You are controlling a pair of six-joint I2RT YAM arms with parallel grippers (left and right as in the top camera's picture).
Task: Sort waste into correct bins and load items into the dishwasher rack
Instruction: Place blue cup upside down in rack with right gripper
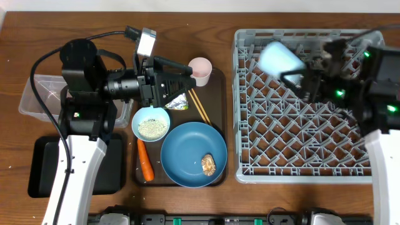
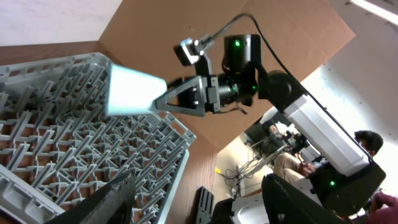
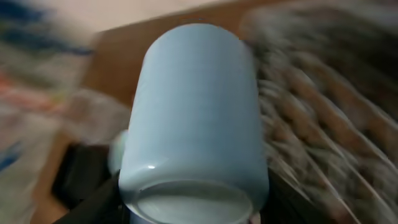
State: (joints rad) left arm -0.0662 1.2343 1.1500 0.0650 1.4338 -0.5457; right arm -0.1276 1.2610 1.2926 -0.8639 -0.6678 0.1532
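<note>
Starting at the left, I am seeing the clear tub (image 1: pixel 31 94) and the black tray (image 1: pixel 44 169) sitting on the surface. I am not making out any waste in either, though the left arm is covering part of both. The left tool (image 1: pixel 186 74) is hovering over the brown serving tray (image 1: pixel 215 115), its fingers spread wide with nothing between them, high above the printed wrapper (image 1: pixel 180 103). On that serving tray the small bowl (image 1: pixel 150 123) is holding rice and the carrot (image 1: pixel 145 160) is lying just below it. The blue plate (image 1: pixel 187 147) is carrying the food lump (image 1: pixel 208 164), and the chopsticks (image 1: pixel 200 107) and pink cup (image 1: pixel 200 69) are waiting toward the right side. I am not finding a napkin anywhere in view. Further right, the grey rack (image 1: pixel 300 137) is showing no dishes resting in it. The right tool (image 1: pixel 294 72) is clamped on the pale blue cup (image 1: pixel 281 58), holding it in the air over the rack's upper left part. I am judging the job as barely begun: the first cup is about to be loaded, while the wrapper, carrot, lump and rice are waiting for sorting, and the plate, bowl, pink cup and chopsticks are waiting for the rack.
</note>
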